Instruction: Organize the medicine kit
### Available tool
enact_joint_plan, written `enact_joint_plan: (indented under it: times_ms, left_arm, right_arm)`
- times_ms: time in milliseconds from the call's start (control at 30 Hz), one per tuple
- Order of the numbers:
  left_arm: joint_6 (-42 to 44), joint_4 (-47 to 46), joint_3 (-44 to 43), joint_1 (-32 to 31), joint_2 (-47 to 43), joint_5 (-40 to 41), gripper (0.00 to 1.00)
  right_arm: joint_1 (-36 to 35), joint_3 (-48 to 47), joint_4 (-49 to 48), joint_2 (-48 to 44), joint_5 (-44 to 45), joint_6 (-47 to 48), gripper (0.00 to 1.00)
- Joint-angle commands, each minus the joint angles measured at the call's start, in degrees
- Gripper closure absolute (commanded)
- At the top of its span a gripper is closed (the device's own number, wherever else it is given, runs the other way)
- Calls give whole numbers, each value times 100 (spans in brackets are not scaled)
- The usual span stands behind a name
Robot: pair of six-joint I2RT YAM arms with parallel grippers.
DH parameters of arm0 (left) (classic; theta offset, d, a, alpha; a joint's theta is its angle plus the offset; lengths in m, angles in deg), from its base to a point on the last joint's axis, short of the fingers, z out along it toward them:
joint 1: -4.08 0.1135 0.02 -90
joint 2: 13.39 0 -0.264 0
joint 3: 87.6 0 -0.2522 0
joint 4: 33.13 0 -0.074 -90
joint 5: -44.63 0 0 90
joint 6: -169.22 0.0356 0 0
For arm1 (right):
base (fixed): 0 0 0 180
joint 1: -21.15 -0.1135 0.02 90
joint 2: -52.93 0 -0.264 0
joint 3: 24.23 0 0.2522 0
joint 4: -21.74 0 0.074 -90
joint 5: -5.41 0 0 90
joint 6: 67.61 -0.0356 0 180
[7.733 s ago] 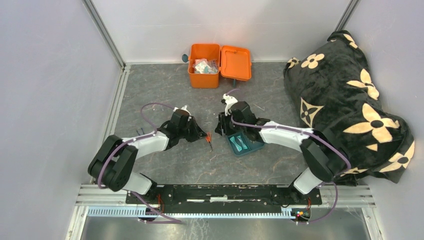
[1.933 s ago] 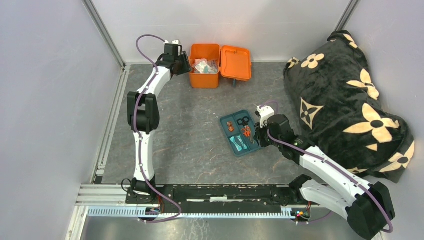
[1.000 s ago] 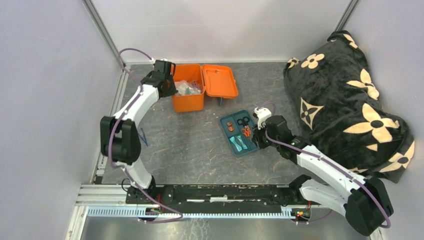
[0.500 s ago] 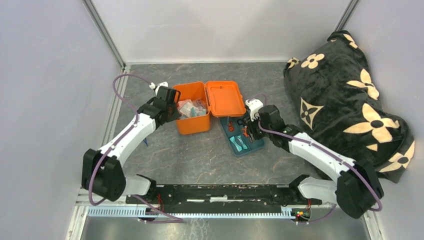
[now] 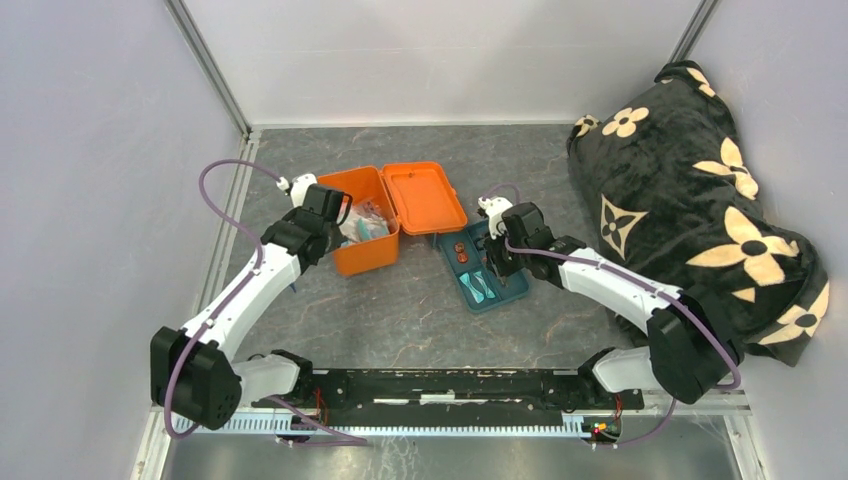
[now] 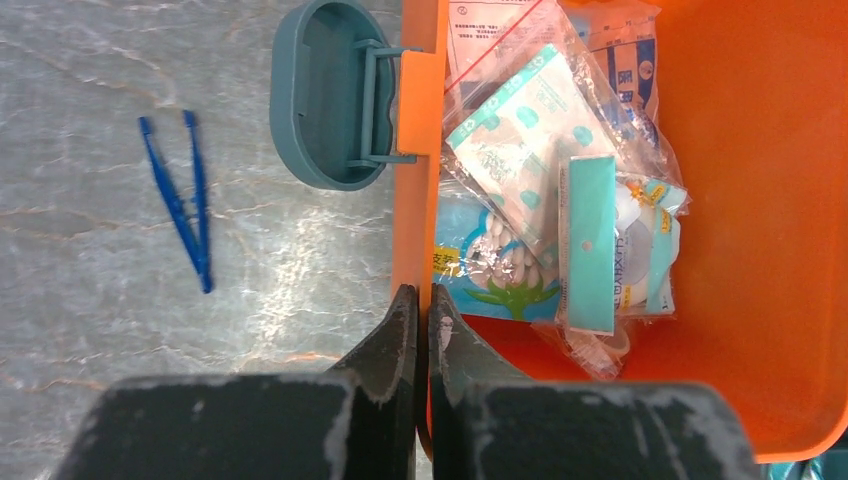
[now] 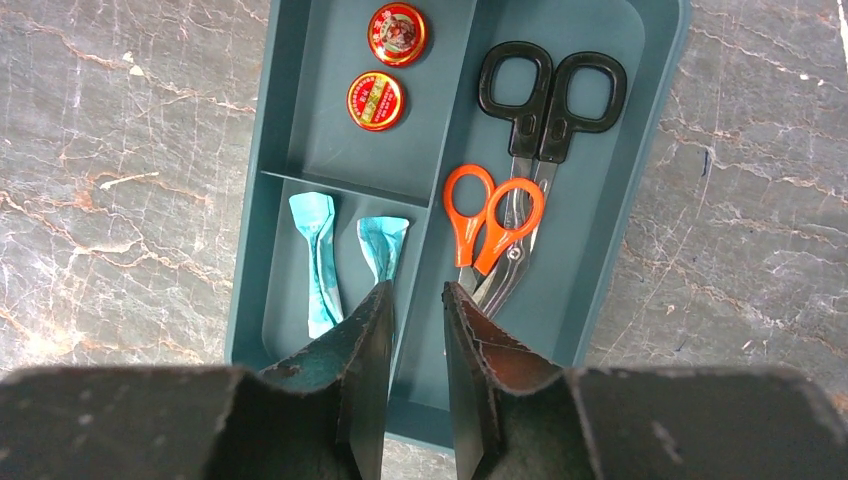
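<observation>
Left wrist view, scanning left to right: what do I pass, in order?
Blue plastic tweezers → teal oval plastic latch → side wall of the orange plastic medicine kit → clear plastic sachets packed inside it.

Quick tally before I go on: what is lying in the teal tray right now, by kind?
In the teal tray:
Round red tins: 2
Scissors: 2, a black-handled pair and an orange-handled pair
Teal wrapped packets: 2
Total: 6
</observation>
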Motion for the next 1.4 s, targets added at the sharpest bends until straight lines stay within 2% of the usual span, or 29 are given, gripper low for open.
enact_joint_plan:
  times_ms: [0, 233, 533, 767, 1133, 1367]
  left_arm:
    - [-581, -319, 15, 3, -412, 619, 98]
    - [-813, -375, 451, 8, -595, 424, 97]
    - [-801, -423, 619, 9, -761, 331, 71]
    - [-722, -441, 603, 8, -835, 294, 61]
    - [-641, -434, 617, 5, -929, 234, 58]
    - [-610, -463, 653, 8, -921, 186, 57]
  right_arm:
    - [23, -339, 1, 197, -67, 47, 69]
    - [17, -482, -59, 554, -69, 164, 69]
    - [17, -688, -86, 1058, -158, 114, 69]
    - [20, -728, -110, 1317, 90, 12, 72]
    - [1, -715, -183, 1675, 239, -86, 83]
    - [-88, -732, -140, 1912, 552, -79, 85]
